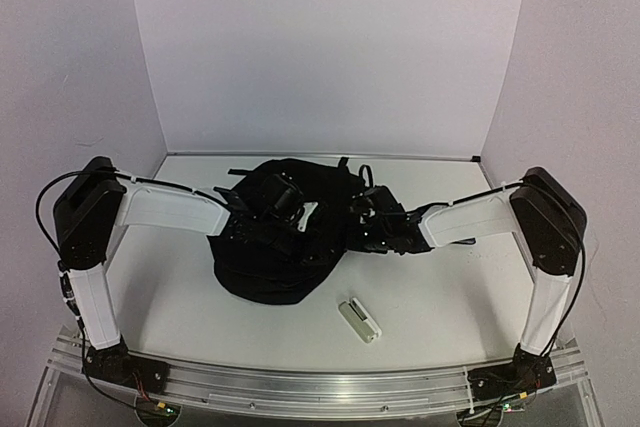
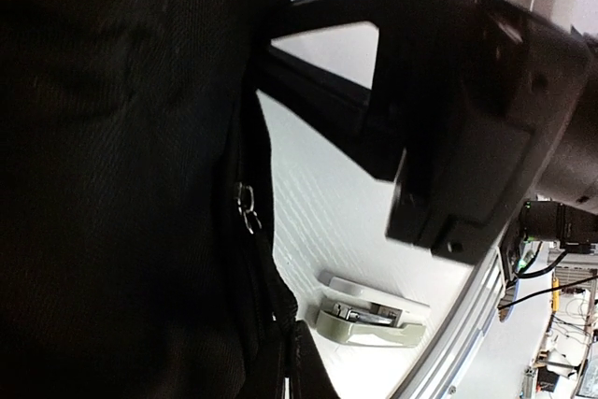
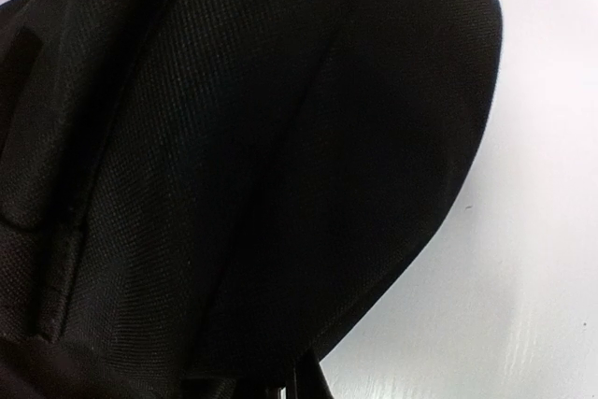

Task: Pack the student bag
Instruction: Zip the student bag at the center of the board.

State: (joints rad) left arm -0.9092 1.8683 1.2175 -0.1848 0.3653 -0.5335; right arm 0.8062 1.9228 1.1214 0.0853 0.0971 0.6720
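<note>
Evidently the student bag (image 1: 268, 265) lies under left tool (image 1: 284, 198), beside right tool (image 1: 367, 210).

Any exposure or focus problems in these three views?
Top external: even, soft light and sharp, but the student bag is a near-featureless black mass. Left wrist: the table blows out white beside the dark fabric; the white stapler is legible. Right wrist: fabric weave in focus, table overexposed.

The student bag (image 1: 270, 257) lies in the middle of the counter (image 1: 450, 297), toward its far edge. A small stapler-like item (image 1: 360, 320) lies on the counter in front of the bag, slightly to its right and apart from it. The left arm (image 1: 170, 209) reaches over the bag from the left; the right arm (image 1: 470, 219) meets its right side.
</note>
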